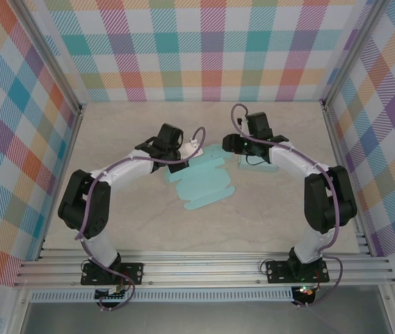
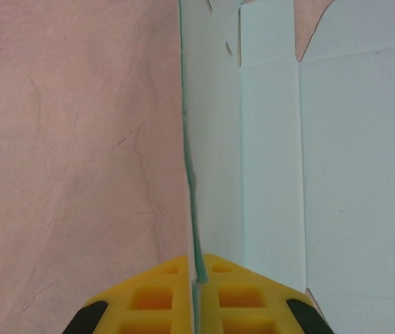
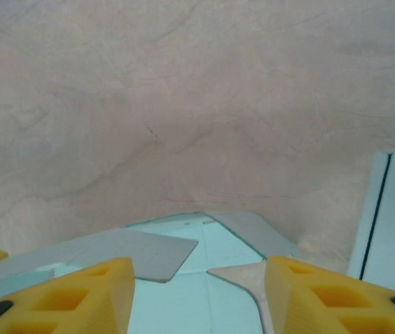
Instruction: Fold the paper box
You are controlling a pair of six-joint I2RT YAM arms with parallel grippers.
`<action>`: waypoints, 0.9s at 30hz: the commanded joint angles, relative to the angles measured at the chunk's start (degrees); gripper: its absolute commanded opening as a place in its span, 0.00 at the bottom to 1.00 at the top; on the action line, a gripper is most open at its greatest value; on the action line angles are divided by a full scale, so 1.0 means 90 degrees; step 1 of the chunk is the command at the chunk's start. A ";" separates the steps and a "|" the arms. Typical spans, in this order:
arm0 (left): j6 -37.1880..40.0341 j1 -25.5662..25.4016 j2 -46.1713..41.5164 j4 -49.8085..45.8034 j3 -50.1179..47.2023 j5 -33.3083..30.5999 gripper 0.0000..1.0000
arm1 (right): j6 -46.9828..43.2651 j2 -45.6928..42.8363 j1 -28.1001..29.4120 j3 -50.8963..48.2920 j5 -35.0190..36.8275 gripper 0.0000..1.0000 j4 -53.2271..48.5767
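At left, pinches an upright edge of the pale teal paper box (image 1: 204, 186) in the left tool (image 2: 196, 268), yellow fingers (image 2: 170, 275) clenched on the thin sheet. Lies mostly flat at mid desk (image 1: 183, 229), between both arms. At right, holds the right tool (image 3: 199, 278) released, jaws well apart, low over loose flaps (image 3: 149, 254) at the sheet's right end.
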 commanded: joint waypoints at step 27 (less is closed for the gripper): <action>0.0335 -0.0705 0.0202 0.0224 -0.0162 -0.0723 0.02 | 0.3197 -0.1532 0.0769 -0.1435 -0.0482 0.76 0.1102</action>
